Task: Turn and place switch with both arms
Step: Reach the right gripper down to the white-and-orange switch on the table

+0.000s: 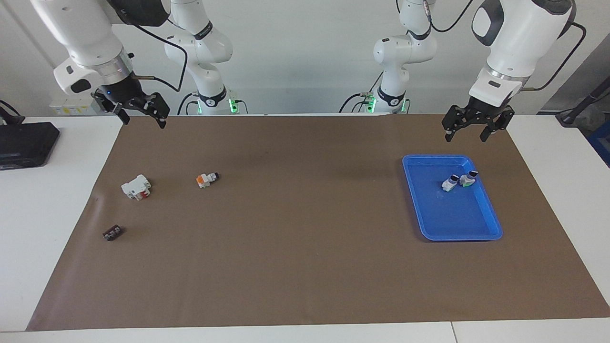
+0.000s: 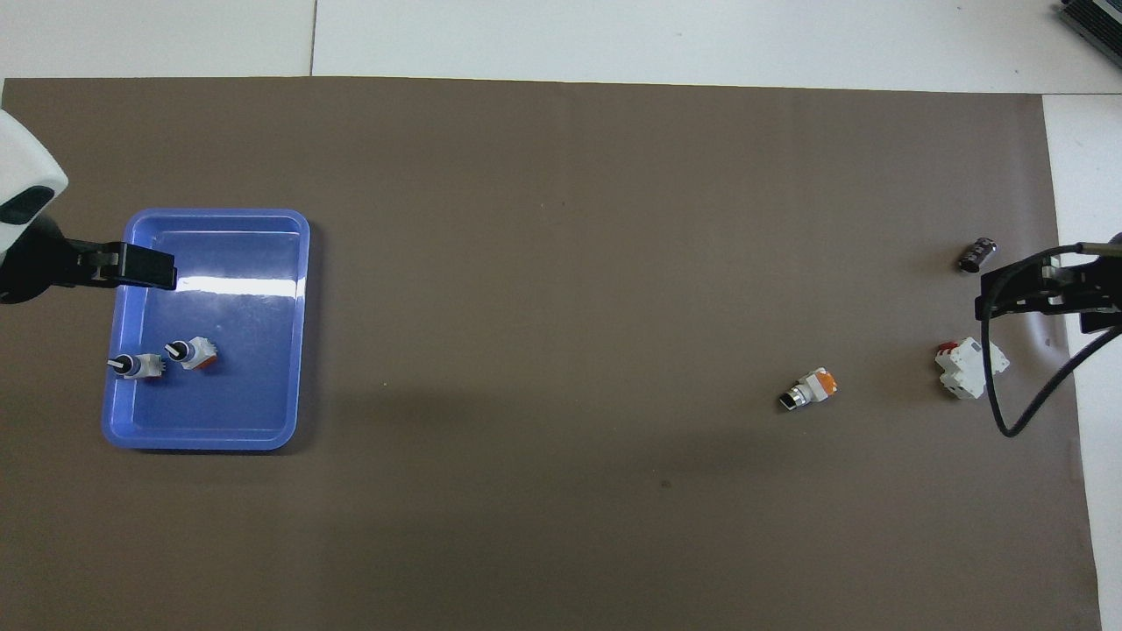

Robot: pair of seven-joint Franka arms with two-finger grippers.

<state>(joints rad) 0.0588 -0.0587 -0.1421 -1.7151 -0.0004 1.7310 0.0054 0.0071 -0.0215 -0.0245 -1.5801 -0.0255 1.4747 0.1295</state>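
The switch (image 1: 206,179) (image 2: 811,389) lies on its side on the brown mat toward the right arm's end, orange block on one side and black knob tip on the other. Nothing touches it. My right gripper (image 1: 145,123) (image 2: 1026,294) hangs open and empty in the air over the mat's edge at that end, apart from the switch. My left gripper (image 1: 466,137) (image 2: 140,267) hangs open and empty over the rim of the blue tray (image 1: 452,236) (image 2: 298,333) at the left arm's end.
Two white switches with black knobs (image 1: 450,183) (image 1: 468,178) stand in the tray. A white block with a red part (image 1: 136,186) (image 2: 969,368) lies beside the switch, and a small black part (image 1: 112,233) (image 2: 976,255) farther from the robots. A black box (image 1: 26,143) sits off the mat.
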